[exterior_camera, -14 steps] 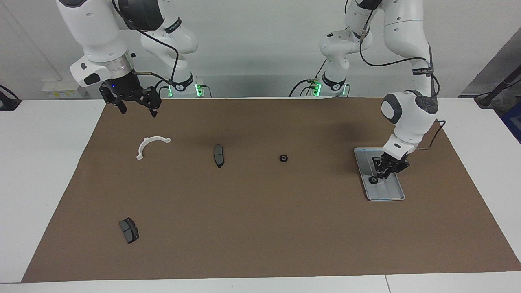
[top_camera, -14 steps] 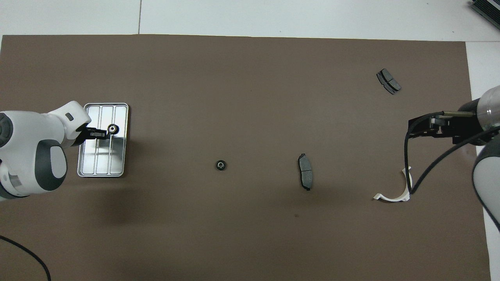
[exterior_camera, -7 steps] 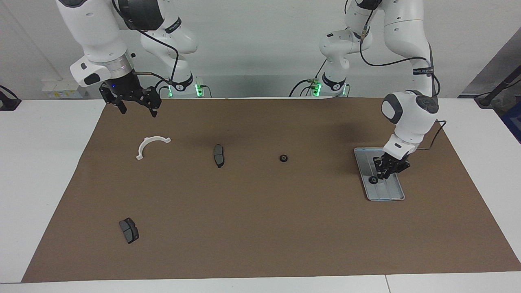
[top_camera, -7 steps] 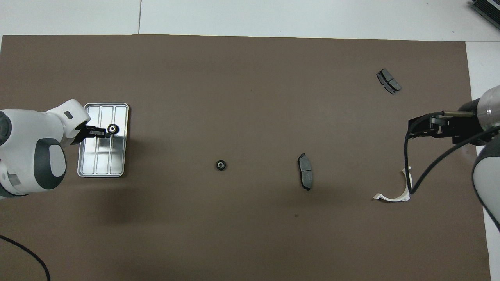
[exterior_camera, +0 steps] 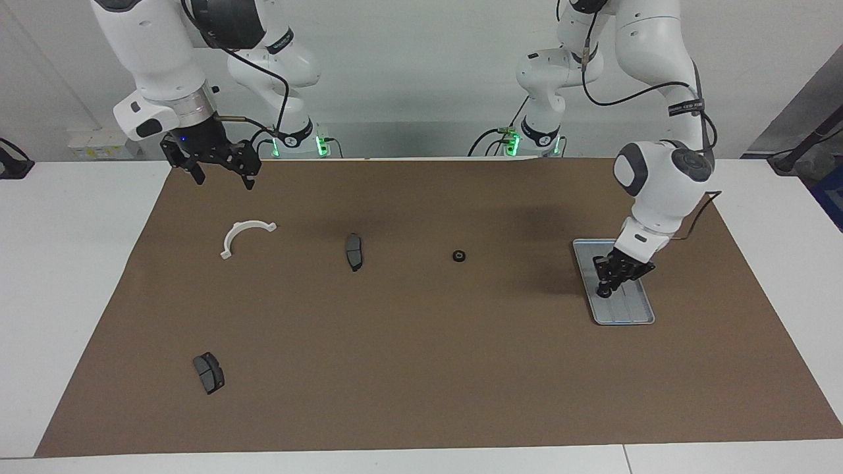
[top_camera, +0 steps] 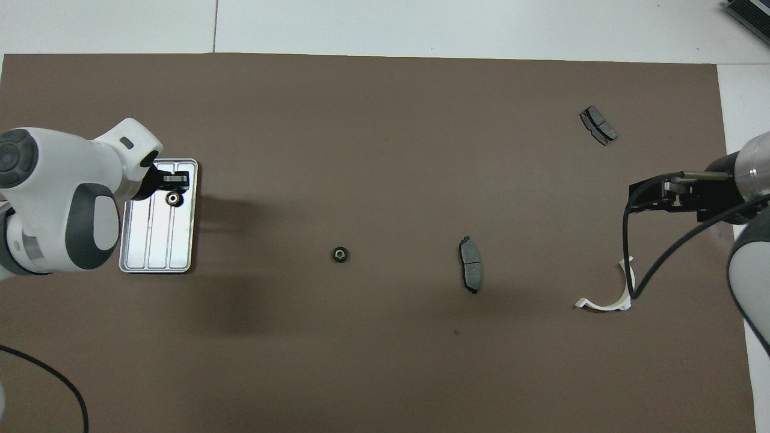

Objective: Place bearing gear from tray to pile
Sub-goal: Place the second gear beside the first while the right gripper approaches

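Jaws shut: left gripper (exterior_camera: 603, 289), clear of bearing gear (top_camera: 173, 198).

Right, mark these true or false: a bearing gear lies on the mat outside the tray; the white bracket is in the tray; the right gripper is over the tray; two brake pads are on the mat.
1. True: the loose gear lies on the mat.
2. False: the white bracket lies on the mat, toward the right arm's end.
3. False: the left gripper is over the tray, shut, clear of the bearing gear; the right gripper waits open near the bracket.
4. True: one brake pad, another brake pad.
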You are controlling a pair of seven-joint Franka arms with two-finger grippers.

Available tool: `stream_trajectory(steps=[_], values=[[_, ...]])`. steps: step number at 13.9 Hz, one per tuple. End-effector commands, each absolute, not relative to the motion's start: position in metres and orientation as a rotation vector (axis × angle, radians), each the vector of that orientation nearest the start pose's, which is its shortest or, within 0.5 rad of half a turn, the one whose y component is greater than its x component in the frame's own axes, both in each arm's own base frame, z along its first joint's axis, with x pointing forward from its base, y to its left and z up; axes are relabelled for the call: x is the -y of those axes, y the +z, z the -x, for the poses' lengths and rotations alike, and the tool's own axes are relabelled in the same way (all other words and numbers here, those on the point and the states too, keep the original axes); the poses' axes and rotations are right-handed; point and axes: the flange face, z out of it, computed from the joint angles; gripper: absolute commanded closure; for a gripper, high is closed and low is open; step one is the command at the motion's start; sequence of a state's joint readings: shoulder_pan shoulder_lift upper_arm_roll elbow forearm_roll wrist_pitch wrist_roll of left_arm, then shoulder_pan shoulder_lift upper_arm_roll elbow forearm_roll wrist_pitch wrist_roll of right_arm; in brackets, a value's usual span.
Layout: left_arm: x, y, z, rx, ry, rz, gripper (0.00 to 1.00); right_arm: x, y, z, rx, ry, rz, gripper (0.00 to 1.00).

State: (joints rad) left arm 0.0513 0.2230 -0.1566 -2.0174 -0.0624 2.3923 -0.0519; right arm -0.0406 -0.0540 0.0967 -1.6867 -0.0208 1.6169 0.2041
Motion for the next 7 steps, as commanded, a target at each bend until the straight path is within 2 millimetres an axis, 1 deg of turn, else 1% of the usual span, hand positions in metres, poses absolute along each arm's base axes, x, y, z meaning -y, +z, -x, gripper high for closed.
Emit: stream_trajectory(steps=[1, 3, 4, 7], values=[[0.122, 0.362, -0.592, 0.154, -0.187, 3.242, 0.90, -0.030, 0.603, -0.534, -0.211, -0.005, 3.137, 0.00], [0.171, 0.361, -0.578, 0.296, -0.159, 3.245, 0.90, -0.030, 0.603, -0.535, -0.203, -0.007, 3.137, 0.00], [0.200, 0.363, -0.569, 0.350, -0.157, 3.249, 0.90, -0.031, 0.604, -0.535, -0.198, -0.012, 3.139, 0.00], [0.267, 0.365, -0.541, 0.466, -0.150, 3.257, 0.89, -0.037, 0.604, -0.535, -0.206, -0.026, 3.136, 0.00]])
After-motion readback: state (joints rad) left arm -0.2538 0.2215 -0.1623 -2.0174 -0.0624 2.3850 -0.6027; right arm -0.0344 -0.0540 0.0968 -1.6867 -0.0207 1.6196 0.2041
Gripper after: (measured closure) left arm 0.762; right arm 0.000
